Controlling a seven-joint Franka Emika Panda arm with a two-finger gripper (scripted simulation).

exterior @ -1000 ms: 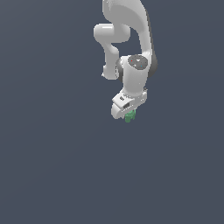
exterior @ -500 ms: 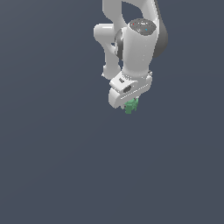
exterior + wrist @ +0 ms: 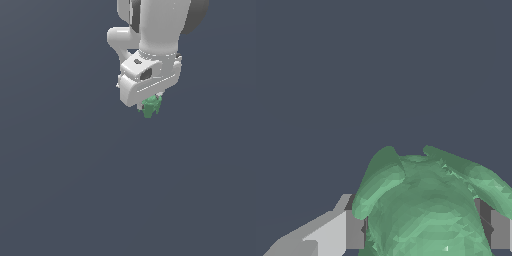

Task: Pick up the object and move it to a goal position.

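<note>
arm swung closer and larger, pincer [image 3: 151, 102] clamped on green object [image 3: 150, 107], plain grey ground

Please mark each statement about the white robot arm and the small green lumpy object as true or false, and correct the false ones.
1. The small bright green lumpy object sits between the fingers of the white gripper. True.
2. The green object lies alone on the floor, far from the gripper. False: it is held right at the gripper's tip.
3. The gripper is wide open with nothing in it. False: in the wrist view a finger stands on each side of the object, closed against it.
4. The surroundings are a plain dark grey-blue surface. True.
5. The object is red and smooth. False: it is green and knobby.
</note>
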